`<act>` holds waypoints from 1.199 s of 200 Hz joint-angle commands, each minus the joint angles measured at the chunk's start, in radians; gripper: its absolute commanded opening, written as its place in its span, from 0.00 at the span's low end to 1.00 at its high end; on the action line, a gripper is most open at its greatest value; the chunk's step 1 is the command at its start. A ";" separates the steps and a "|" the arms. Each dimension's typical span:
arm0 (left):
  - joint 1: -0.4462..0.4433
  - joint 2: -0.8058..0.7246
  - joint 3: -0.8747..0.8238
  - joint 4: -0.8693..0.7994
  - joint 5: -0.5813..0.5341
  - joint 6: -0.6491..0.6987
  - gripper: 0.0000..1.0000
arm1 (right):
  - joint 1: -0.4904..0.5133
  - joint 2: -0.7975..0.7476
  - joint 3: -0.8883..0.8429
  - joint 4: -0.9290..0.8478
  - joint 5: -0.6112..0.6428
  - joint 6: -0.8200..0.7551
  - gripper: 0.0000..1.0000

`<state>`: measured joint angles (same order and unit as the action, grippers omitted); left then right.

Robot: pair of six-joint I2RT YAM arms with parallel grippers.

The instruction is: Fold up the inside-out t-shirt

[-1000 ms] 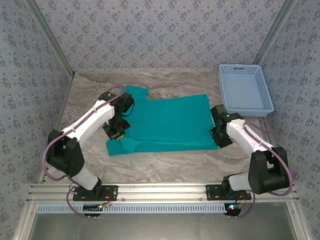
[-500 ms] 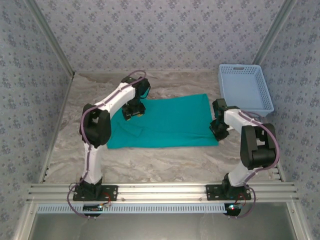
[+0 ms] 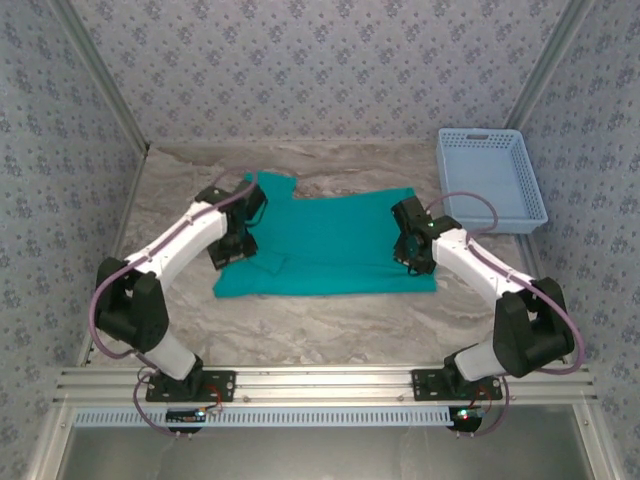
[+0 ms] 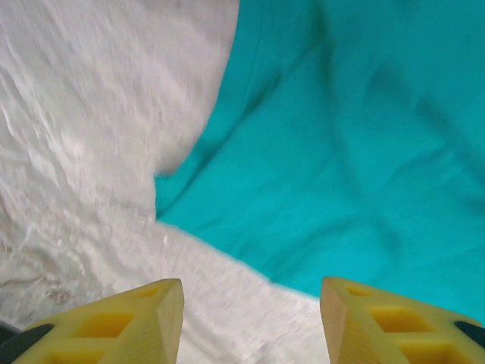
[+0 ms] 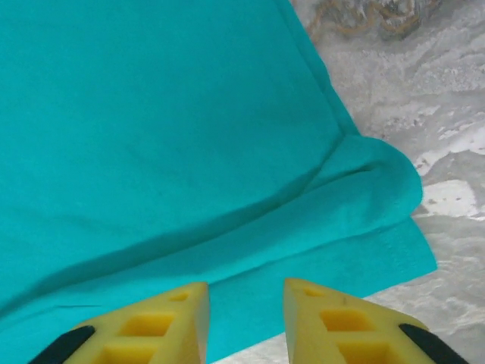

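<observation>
Table [image 3: 330,325] marbled grey, teal inside-out t-shirt [image 3: 330,240] spread flat across its middle, one sleeve poking out at the far left. Light blue basket [image 3: 487,185] off the t-shirt's far right corner, not touching. At the t-shirt's left edge, left gripper [image 4: 251,288] hovers, jaws about half apart, empty. Over the t-shirt's right hem corner, right gripper [image 5: 246,292], jaws narrowly apart, holding nothing.

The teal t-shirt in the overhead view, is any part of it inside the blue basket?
No, the teal t-shirt lies flat on the table, wholly left of the light blue basket.
</observation>
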<state>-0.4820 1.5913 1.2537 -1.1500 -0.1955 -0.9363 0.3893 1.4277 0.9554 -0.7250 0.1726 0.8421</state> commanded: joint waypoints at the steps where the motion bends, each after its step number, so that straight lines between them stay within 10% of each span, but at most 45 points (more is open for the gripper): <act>1: -0.032 0.027 -0.114 0.079 0.061 -0.032 0.48 | -0.026 0.020 -0.091 0.037 -0.056 -0.030 0.28; 40: -0.038 0.088 -0.169 0.129 0.031 -0.011 0.48 | -0.058 0.138 -0.037 0.104 -0.017 -0.140 0.18; 127: 0.030 0.133 -0.323 0.223 0.033 0.029 0.49 | -0.113 0.241 0.106 0.022 0.118 -0.206 0.39; 152: 0.045 0.080 -0.358 0.241 0.071 0.021 0.50 | -0.009 0.190 0.177 0.005 0.026 -0.299 0.41; 185: 0.108 0.017 -0.392 0.233 0.122 0.016 0.50 | 0.190 0.209 0.173 0.347 -0.432 -0.487 0.43; 240: 0.252 -0.104 -0.402 0.176 0.204 -0.018 0.51 | 0.499 0.445 0.360 0.573 -0.431 -1.022 0.49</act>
<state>-0.2695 1.5406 0.8539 -0.9131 -0.0330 -0.9241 0.8017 1.8000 1.2705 -0.3088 -0.2054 0.1360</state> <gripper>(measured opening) 0.507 0.474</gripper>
